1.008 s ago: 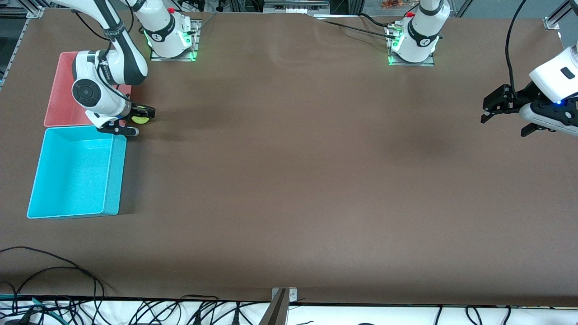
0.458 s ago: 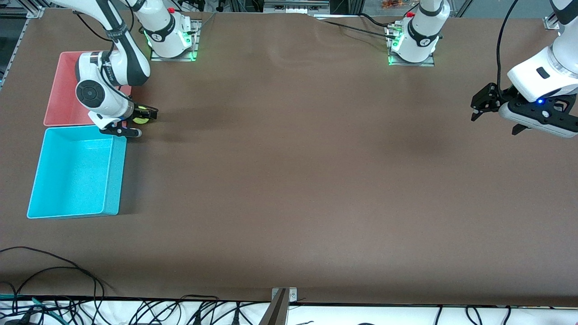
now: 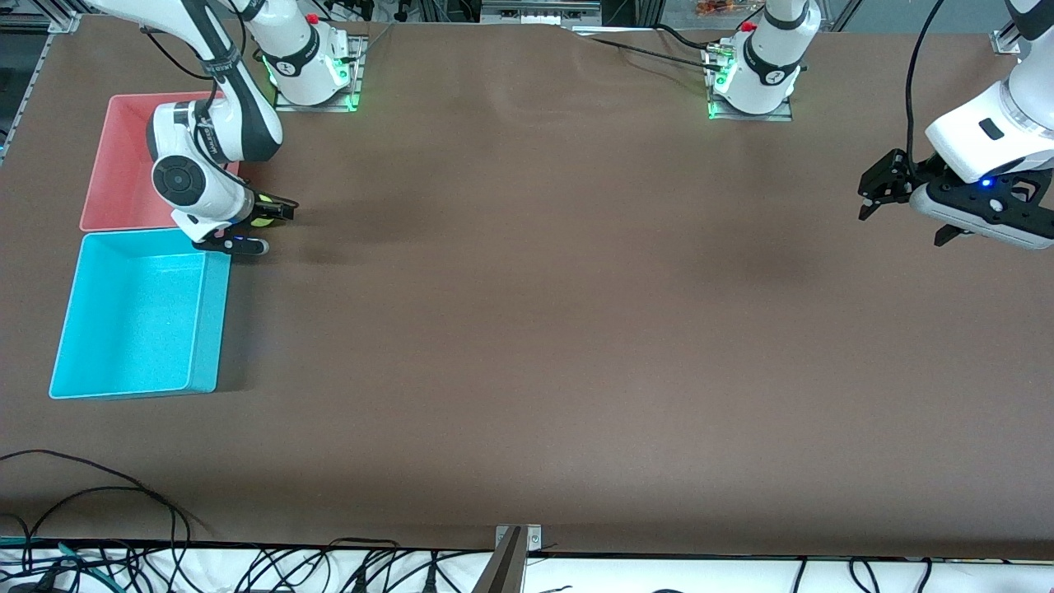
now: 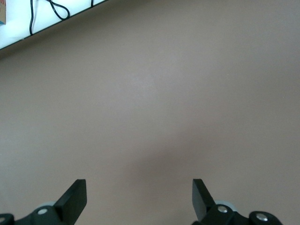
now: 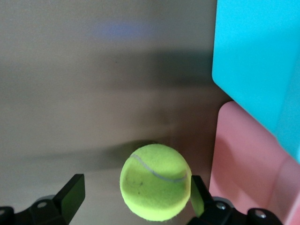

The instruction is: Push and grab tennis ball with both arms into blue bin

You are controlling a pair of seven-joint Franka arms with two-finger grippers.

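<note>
Across the brown table [image 3: 527,329], largest to smallest. Blue bin [image 3: 136,317]: at the right arm's end, nearer the front camera than the pink bin [image 3: 115,165], just beside it. Right gripper [image 3: 259,226]: low at the table, beside the near corners of both bins, jaws wide apart, not closed on anything. Left gripper [image 3: 877,193]: hanging over bare table at the left arm's end, well apart from the bins, fingers [image 4: 75,199] spread wide, waiting. Tennis ball [image 5: 155,188]: between the right gripper's open fingers, against one finger, clear of the other, beside the pink bin's corner.
</note>
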